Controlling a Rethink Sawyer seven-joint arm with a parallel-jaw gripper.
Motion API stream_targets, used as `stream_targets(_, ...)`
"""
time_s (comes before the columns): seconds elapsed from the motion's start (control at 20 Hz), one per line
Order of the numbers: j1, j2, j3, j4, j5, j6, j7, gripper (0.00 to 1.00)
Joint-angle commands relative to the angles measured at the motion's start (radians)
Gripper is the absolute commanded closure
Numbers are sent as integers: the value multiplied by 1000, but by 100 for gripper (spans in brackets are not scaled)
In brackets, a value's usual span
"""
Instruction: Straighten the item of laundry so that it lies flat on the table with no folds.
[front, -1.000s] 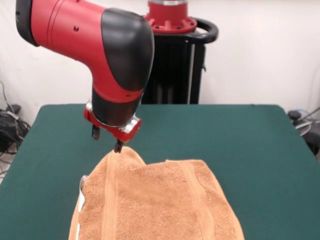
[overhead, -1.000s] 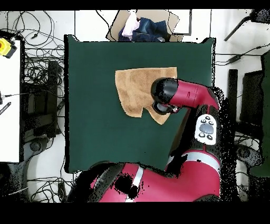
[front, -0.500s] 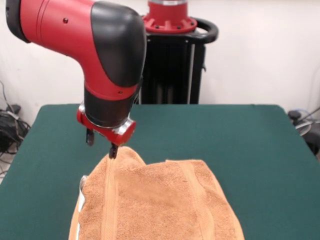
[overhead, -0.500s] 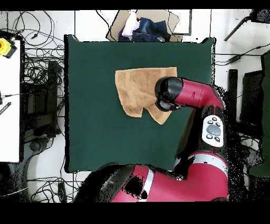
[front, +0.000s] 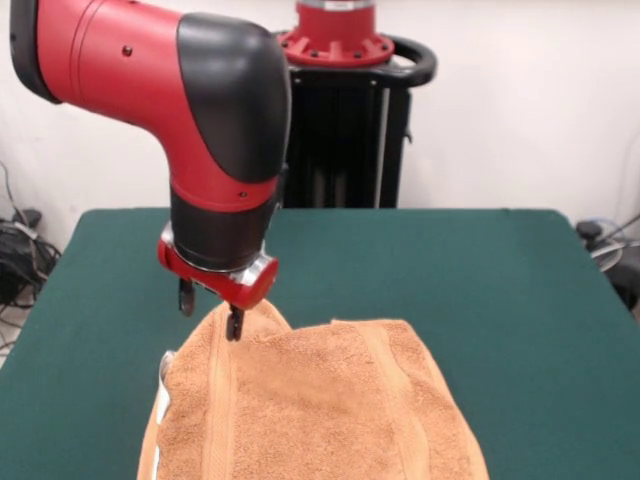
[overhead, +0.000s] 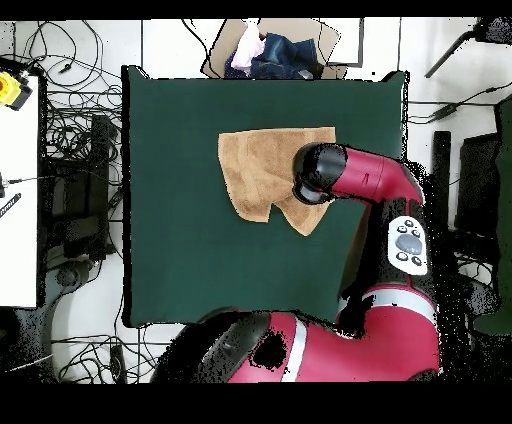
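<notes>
My gripper (front: 210, 310) hung with fingers parted and empty; the towel's (front: 320, 400) raised fold lay directly beneath, toward 6 o'clock.

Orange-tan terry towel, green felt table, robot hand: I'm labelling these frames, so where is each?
Orange-tan terry towel (front: 330, 400), front view, middle of cloth.
Green felt table (front: 480, 270), front view, bare top.
Hand (front: 210, 311), front view, between fingertips.

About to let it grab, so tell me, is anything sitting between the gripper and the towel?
Nothing visible. The gripper hangs open right at the raised far corner of the towel, with the cloth below it.
</notes>
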Motion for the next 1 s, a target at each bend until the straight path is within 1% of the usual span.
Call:
stream_targets(0.05, -23, 1, 147, 135, 33, -68, 5, 0)
stream_targets(0.35, -52, -32, 185, 170, 45, -73, -3, 0)
stream_targets(0.7, -82, -53, 216, 198, 37, -75, -3, 0)
stream_targets(0.8, -84, -38, 211, 185, 29, -58, -1, 0)
stream_targets(1.0, -64, 17, 175, 127, 4, 37, 9, 0)
